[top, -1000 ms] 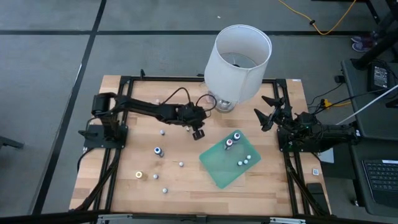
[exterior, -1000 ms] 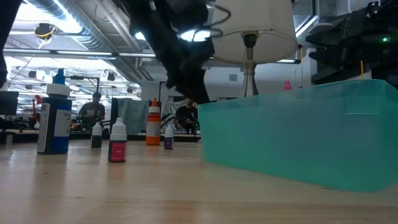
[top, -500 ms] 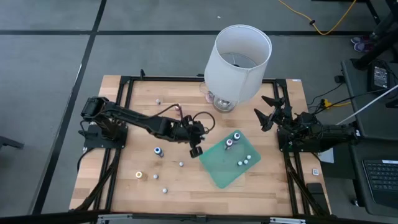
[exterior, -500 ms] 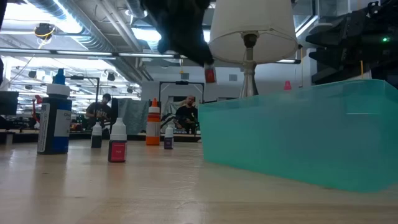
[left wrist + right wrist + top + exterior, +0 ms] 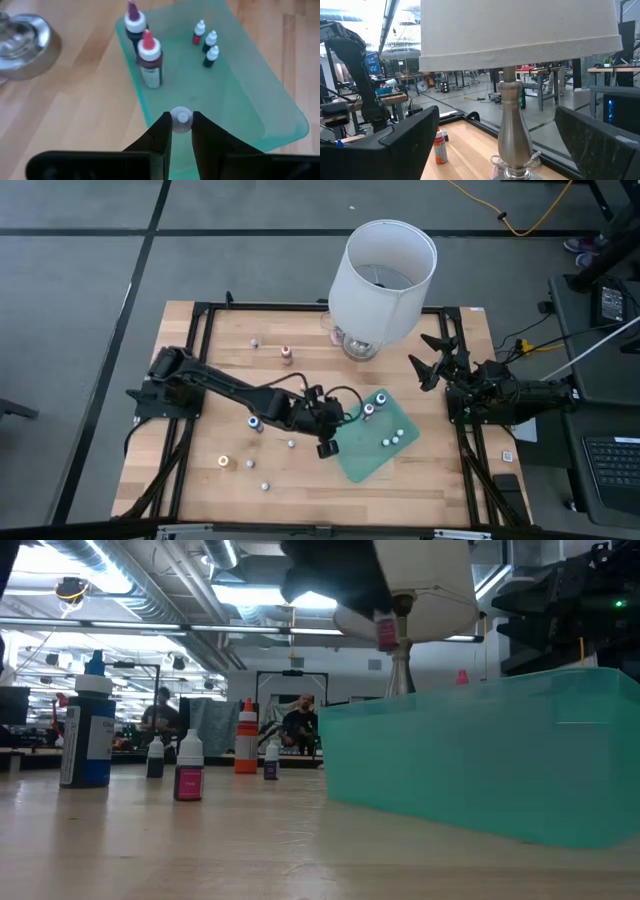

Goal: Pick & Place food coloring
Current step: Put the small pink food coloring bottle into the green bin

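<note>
1. In the low view, the teal tray (image 5: 500, 750) stands nearest, filling the right half; the high view shows it as a green tray on the table's (image 5: 200, 480) right-centre part.
2. Above the tray's near-left edge the left gripper (image 5: 326, 448) hangs, its fingers (image 5: 162, 131) clamped on a small food coloring bottle (image 5: 181, 120) with a whitish cap; the low view shows that bottle (image 5: 385, 632) as pinkish, held up in the air.
3. Inside the tray stand two bigger bottles (image 5: 149, 60) and three tiny ones (image 5: 208, 46).
4. On the bare wood to the left, well apart from the tray, stand loose bottles: a blue-topped one (image 5: 254, 423), a yellow-topped one (image 5: 224, 462), small white-capped ones (image 5: 265, 486) and a red-topped one (image 5: 286, 355) farther back.
5. Beyond the tray, a lamp (image 5: 385, 270) with a white shade stands at the table's far edge.
6. The right gripper (image 5: 432, 358) waits at the table's right side, near the lamp, its fingers spread wide and empty.
7. In the low view, people (image 5: 297, 725) sit in the room behind.
</note>
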Robot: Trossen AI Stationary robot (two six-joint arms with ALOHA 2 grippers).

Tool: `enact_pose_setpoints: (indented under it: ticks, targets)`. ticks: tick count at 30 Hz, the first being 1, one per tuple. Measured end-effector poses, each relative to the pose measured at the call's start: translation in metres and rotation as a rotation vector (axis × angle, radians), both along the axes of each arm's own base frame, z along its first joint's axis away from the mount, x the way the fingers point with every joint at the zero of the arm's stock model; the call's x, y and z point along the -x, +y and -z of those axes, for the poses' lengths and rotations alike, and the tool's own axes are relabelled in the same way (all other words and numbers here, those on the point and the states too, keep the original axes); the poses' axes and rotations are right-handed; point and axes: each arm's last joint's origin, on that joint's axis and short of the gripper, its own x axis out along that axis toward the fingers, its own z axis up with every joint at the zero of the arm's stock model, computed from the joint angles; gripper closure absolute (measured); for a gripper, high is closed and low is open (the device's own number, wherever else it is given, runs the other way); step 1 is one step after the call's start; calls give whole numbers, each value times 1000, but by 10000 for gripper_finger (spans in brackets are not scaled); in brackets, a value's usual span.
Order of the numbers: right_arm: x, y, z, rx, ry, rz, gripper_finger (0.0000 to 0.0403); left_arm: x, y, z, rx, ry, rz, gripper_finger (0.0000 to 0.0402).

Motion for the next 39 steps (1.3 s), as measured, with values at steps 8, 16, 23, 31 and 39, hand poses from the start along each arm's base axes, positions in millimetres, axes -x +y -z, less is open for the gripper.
enact_pose_setpoints:
  ticks: [8,16,23,31,39]
  targets:
    - [0,0,0,-2,0,7,6,-41,-9,7,-2,-6,51,347]
    - [0,0,0,-2,0,8,6,-76,-10,23,12,-8,82,347]
    - [0,0,0,-2,0,8,6,-94,-8,41,12,2,84,348]
    - [0,0,1,-2,6,8,6,-103,-10,63,22,5,92,348]
    - [0,0,1,-2,7,8,6,-109,-11,89,18,37,91,348]
